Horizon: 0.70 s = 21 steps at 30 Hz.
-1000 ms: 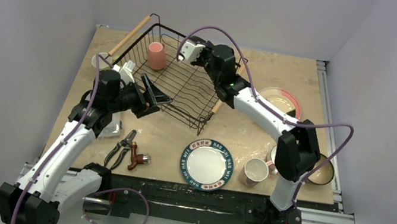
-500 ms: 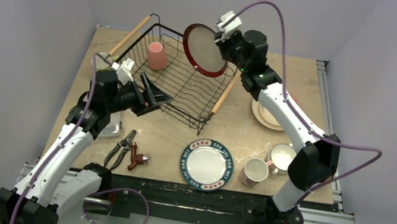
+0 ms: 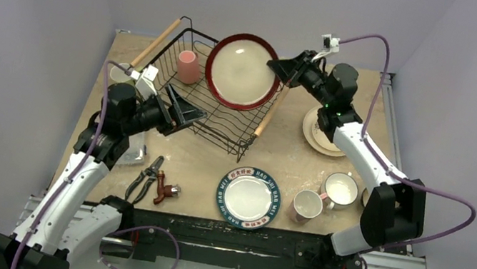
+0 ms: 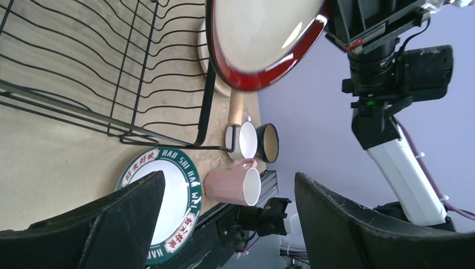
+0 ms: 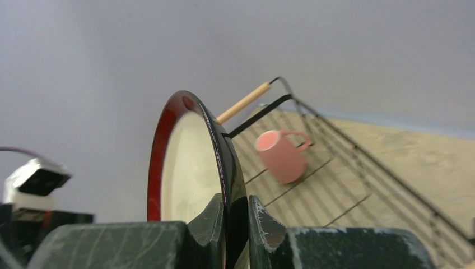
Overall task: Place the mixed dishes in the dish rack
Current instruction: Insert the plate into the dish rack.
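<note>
My right gripper [image 3: 279, 69] is shut on the rim of the glossy red plate [image 3: 243, 70], which hangs tilted above the dish rack [image 3: 220, 134], its cream face up. In the right wrist view the fingers [image 5: 260, 216] pinch the plate [image 5: 187, 162] edge-on. A pink mug [image 3: 188, 66] lies inside the rack. My left gripper [image 3: 179, 106] stands open and empty at the rack's near-left corner. On the table sit a green-rimmed plate [image 3: 249, 197], a pink mug [image 3: 307, 205], a white mug [image 3: 341, 188] and a cream plate [image 3: 317, 135]. A dark bowl [image 4: 269, 142] shows beside the white mug.
Pliers [image 3: 145, 178] and a red-handled tool [image 3: 166, 190] lie near the front left. A clear plastic box [image 3: 135, 150] is partly under my left arm. The rack's wooden handles [image 3: 156, 43] stick out at its left and right ends. Walls close in on three sides.
The right arm has carried the red plate over the rack, drawn its wrist back to the right and turned the plate's face upward. The left gripper rose slightly.
</note>
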Each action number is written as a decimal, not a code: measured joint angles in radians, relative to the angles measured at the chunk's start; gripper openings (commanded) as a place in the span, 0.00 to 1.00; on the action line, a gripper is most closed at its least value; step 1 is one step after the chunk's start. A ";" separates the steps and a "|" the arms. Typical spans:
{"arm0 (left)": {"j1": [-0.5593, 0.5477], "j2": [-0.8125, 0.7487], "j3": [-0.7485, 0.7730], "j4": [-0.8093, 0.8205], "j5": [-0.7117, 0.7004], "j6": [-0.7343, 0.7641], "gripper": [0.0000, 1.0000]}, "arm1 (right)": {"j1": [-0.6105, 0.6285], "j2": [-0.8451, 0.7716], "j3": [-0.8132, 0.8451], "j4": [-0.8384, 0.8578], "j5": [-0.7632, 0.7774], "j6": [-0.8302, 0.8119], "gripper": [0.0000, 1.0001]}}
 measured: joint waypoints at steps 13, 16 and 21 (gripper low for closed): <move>0.000 0.022 0.059 0.030 0.003 -0.029 0.78 | 0.013 -0.003 -0.188 0.390 -0.177 0.452 0.00; 0.000 0.024 0.061 0.032 0.003 -0.031 0.76 | 0.015 -0.004 -0.211 0.425 -0.190 0.478 0.00; -0.002 0.045 0.071 0.040 0.006 -0.044 0.69 | 0.030 -0.004 -0.236 0.442 -0.194 0.500 0.00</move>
